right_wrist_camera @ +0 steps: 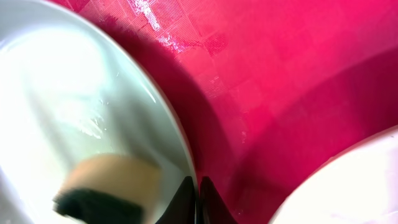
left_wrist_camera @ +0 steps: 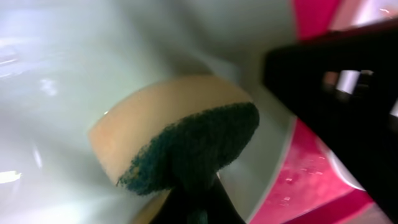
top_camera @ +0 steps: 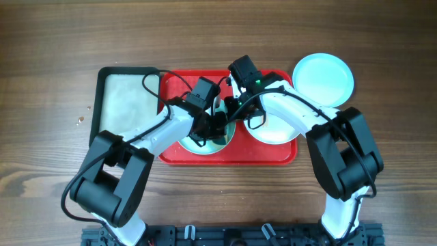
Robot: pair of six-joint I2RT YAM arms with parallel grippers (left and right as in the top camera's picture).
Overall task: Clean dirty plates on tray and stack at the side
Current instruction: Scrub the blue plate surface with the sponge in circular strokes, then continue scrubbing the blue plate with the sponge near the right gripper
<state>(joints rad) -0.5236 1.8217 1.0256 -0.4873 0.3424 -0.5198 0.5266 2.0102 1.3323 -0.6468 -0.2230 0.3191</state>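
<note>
Status: I make it one of three done. Side plate sits on the table just off the tray's far right corner and looks clean. Two are left on the tray: scrubbed plate left of the tray's centre, in work now; white plate at the tray's right end, not yet tackled by my read. No stack yet, just the one plate outside.

Left gripper is clamped on the sponge; green scour face is toward the camera and the sponge is pressed against the scrubbed plate's inside. Right gripper is nearly closed, pinching that plate's rim on the side facing the tray's middle; I'd guess it's steadying it.

Views: overhead gives layout and count, but the arms hide both contacts. Left wrist shows the sponge grip, not the rim pinch. Right wrist shows the pinch, a wet sheen on the tray floor, and the white plate's edge. Both wrist views are too blurred to judge leftover dirt. Black-rimmed tray is just beside the tray's left edge.
</note>
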